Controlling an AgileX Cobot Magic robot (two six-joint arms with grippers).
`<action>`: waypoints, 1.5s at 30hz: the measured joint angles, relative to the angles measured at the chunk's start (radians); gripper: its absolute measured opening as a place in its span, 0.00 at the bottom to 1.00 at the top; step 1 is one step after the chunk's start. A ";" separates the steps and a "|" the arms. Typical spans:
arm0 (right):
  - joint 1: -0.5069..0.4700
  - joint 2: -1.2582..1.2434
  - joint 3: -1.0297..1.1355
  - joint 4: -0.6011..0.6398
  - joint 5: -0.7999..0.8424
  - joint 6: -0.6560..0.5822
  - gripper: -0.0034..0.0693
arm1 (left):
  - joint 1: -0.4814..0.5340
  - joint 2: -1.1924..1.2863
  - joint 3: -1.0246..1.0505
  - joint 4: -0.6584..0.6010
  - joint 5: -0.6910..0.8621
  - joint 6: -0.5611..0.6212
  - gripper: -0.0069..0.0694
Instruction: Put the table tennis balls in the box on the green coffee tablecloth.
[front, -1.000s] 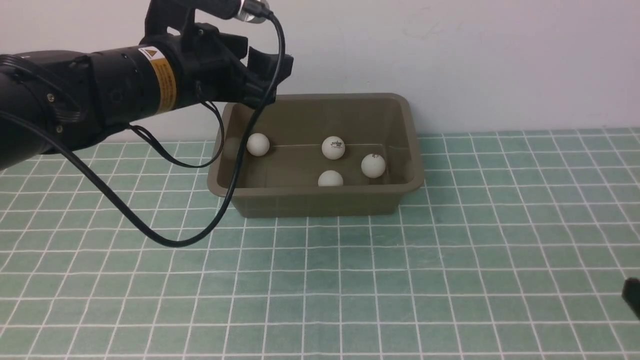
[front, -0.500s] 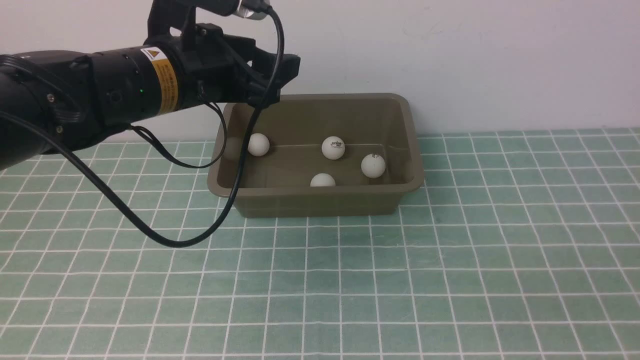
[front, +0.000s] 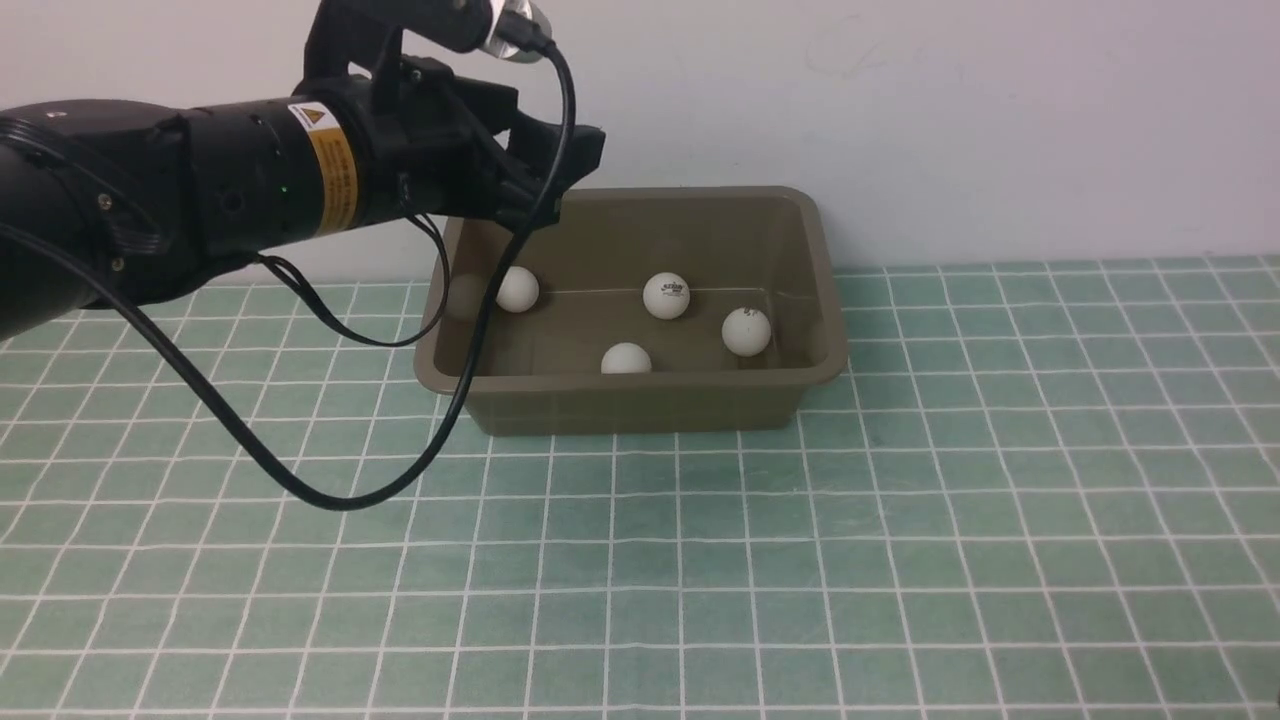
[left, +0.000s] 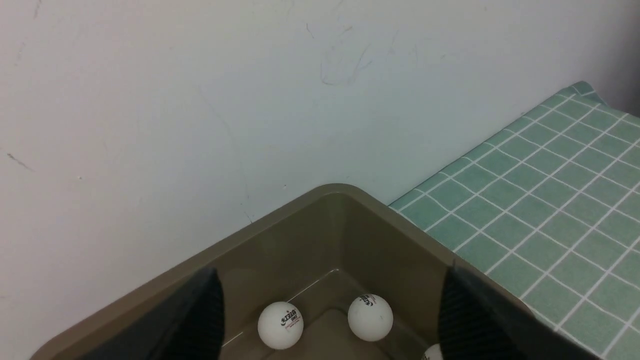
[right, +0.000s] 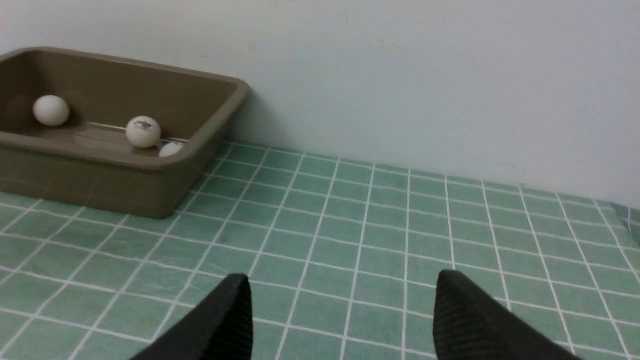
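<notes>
Release step: left gripper (front: 560, 165) is hovering wide open and empty at the box's (front: 640, 400) ten o'clock corner; four table tennis balls (front: 667, 296) are lying inside. Next, presumably, retreat.

A plain white wall (front: 950, 110) stands behind the scene and fills the whole upper part of the front view. The wall has some faint thin scratches (left: 345, 65) and small dark marks. The light is soft and even.
</notes>
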 joint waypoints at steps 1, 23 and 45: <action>0.000 0.000 0.000 0.000 0.000 0.000 0.66 | 0.000 0.000 0.000 0.000 0.000 0.000 0.77; -0.001 -0.032 0.041 -0.018 -0.014 -0.003 0.66 | 0.000 0.000 0.000 0.092 -0.064 0.000 0.77; -0.001 -0.032 0.041 -0.018 -0.014 -0.003 0.66 | 0.000 0.000 0.000 0.130 -0.348 -0.280 0.77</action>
